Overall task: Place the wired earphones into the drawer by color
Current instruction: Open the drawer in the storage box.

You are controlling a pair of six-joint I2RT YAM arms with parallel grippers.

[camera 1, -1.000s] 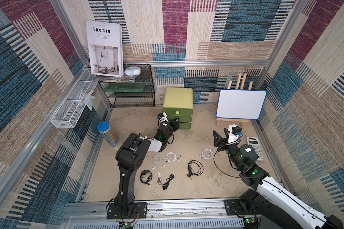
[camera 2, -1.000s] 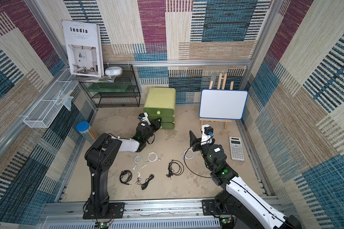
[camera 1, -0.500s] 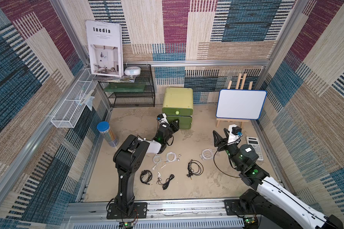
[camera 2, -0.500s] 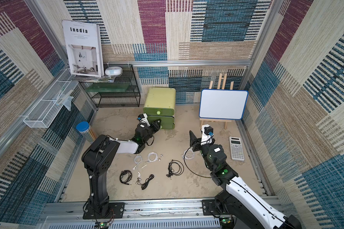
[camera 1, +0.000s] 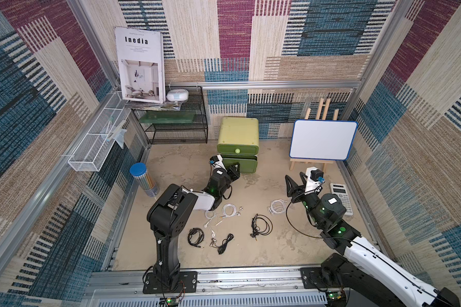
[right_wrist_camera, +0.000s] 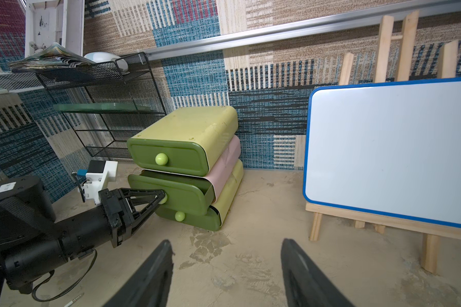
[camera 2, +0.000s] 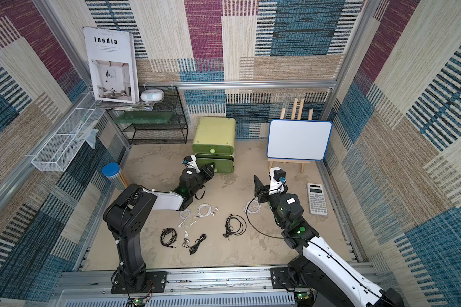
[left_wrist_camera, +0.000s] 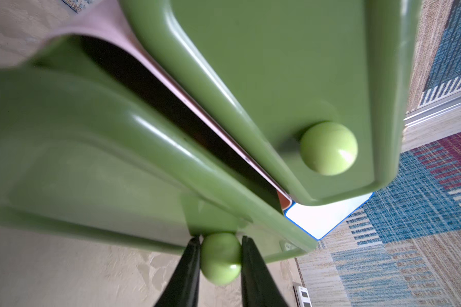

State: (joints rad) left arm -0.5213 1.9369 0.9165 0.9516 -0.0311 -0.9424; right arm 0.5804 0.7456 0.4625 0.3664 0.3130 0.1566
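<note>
1. The left fingers [left_wrist_camera: 190, 268] are clamped on the pale-green knob [left_wrist_camera: 220, 259] of the middle drawer [left_wrist_camera: 91, 148], one finger on each side of the ball. The hold sits near the ball's widest part. That looks sound, since a pinch nearer the tip could slide off the round surface.
2. The middle drawer stands partly out of the green cabinet [right_wrist_camera: 186, 125], with a dark gap showing beneath the top drawer [left_wrist_camera: 277, 66]. The gap looks too narrow to drop a bundle in from above. The pull likely needs more travel, made level and straight along the drawer's own line without lifting or twisting.
3. The cabinet appears to be light plastic standing free on the worktop [camera 1: 277, 252]. A slow, even draw should keep it from sliding or tipping forward.
4. The right fingers [right_wrist_camera: 157, 276] are spread wide and hold nothing, hanging above bare worktop and facing the cabinet.
5. One bundle of white earphones [camera 1: 278, 206] lies just beside the right arm, and more white cable lies near the left arm. The black earphones [camera 1: 261, 228] lie in three bundles between the arms. What is inside the drawer is hidden.
</note>
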